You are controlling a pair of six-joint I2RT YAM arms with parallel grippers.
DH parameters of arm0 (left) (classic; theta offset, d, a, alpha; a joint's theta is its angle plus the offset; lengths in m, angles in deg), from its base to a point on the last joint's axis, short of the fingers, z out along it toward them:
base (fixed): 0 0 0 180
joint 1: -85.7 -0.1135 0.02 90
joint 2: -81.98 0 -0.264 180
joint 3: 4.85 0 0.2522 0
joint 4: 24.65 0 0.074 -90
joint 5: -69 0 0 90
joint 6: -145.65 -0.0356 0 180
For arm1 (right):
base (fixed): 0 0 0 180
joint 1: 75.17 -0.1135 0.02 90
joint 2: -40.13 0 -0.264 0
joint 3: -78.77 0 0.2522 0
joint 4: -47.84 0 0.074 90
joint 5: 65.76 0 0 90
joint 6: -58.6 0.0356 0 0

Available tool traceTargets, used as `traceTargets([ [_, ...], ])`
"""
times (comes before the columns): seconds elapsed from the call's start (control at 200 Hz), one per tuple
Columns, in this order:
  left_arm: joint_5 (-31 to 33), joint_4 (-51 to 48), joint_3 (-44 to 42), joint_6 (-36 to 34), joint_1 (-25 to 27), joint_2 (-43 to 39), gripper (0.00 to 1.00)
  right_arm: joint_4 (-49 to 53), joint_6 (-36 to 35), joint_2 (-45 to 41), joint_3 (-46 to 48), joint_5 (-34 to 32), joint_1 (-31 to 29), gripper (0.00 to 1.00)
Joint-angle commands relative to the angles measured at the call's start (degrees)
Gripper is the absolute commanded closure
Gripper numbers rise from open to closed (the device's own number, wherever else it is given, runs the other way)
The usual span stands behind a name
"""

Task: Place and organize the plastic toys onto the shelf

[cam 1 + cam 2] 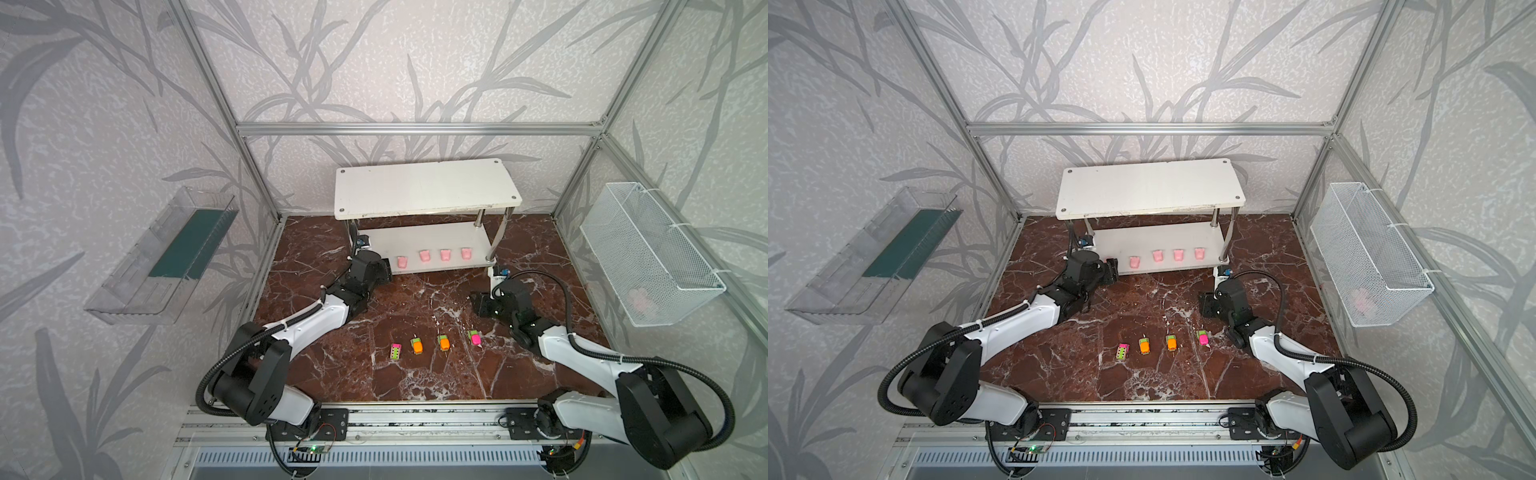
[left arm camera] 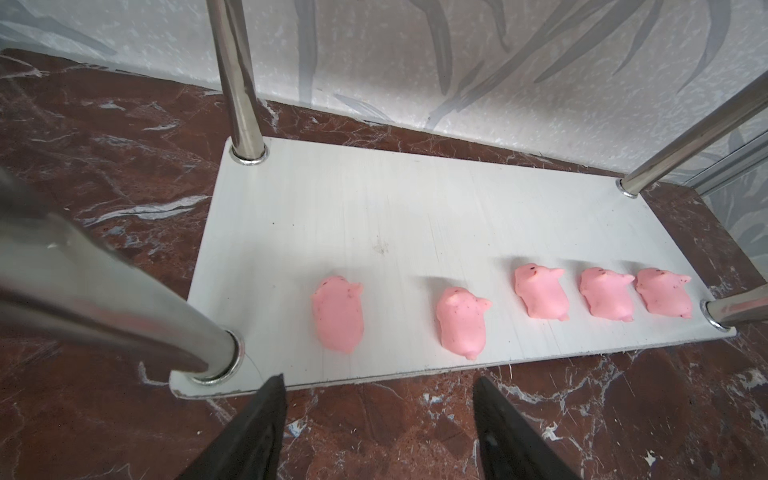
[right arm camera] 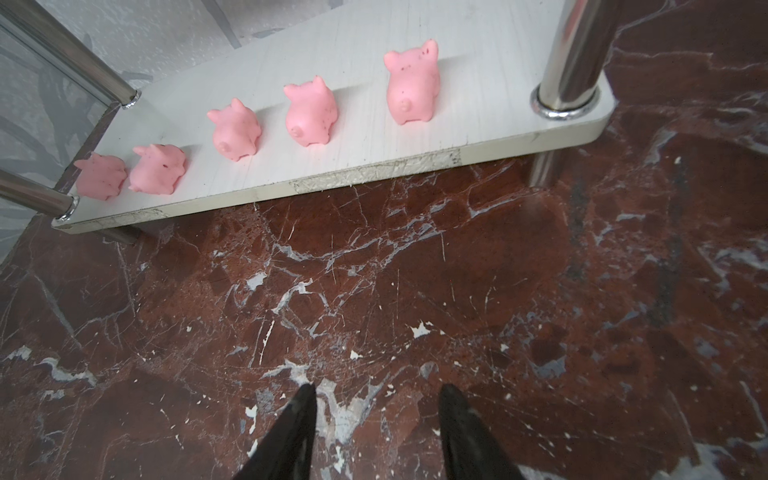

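The white two-tier shelf stands at the back of the marble floor. Several pink pig-shaped toys stand in a row along the front of its lower board, seen in both wrist views. My left gripper is open and empty, just off the lower board's front left corner. Open and empty too, my right gripper hovers over bare floor in front of the shelf's right end. Several neon toy cars sit in a row on the floor, nearer the front.
A clear plastic tray hangs on the left wall. A white wire mesh basket hangs on the right wall, with something pale pink inside. A chrome post of the shelf stands close beside my left gripper.
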Motion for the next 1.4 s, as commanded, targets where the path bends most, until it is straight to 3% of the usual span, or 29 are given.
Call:
traceTargets([
  [0.0,-0.87,0.74,-2.67,0.2,1.29,-2.86,0.31,-1.58,0.26,0.6,0.48,0.6,0.22,0.51],
  [0.165,0.38,0.7,-7.64,0.41,3.09,-8.87,0.32,-1.56,0.07,0.56,0.38,0.82,0.22,0.51],
  [0.35,3.48,-0.73,-14.23,1.49,3.83,-17.59,0.41,-1.41,0.25,1.26,-0.81,3.34,-0.15,0.52],
  [0.445,6.67,-1.82,-17.81,2.42,3.88,-22.56,0.54,-0.8,-0.43,1.47,-2.31,3.3,-2.35,0.53],
  [0.54,9.01,-2.43,-20.84,3.62,3.81,-26.41,0.74,0.77,-1.81,2.28,-5.14,1.79,-6.27,0.59],
  [0.65,10.35,-2.11,-23.23,4.6,3.8,-28.5,1.0,1.25,-2.44,5.17,-9.39,1.33,-10.6,0.75],
  [0.79,10.35,0.78,-25.48,5.53,3.57,-28.5,1.0,1.72,-2.98,11.61,-17.23,2.19,-14.62,1.0],
  [1.14,9.98,7.04,-29.08,6.43,2.58,-27.26,1.0,3.75,-3.3,31.12,-35.26,2.44,-19.96,1.0],
  [1.395,9.27,8.06,-30.4,6.17,1.54,-28.18,1.0,5.78,-3.69,38.53,-42.72,1.15,-20.35,1.0],
])
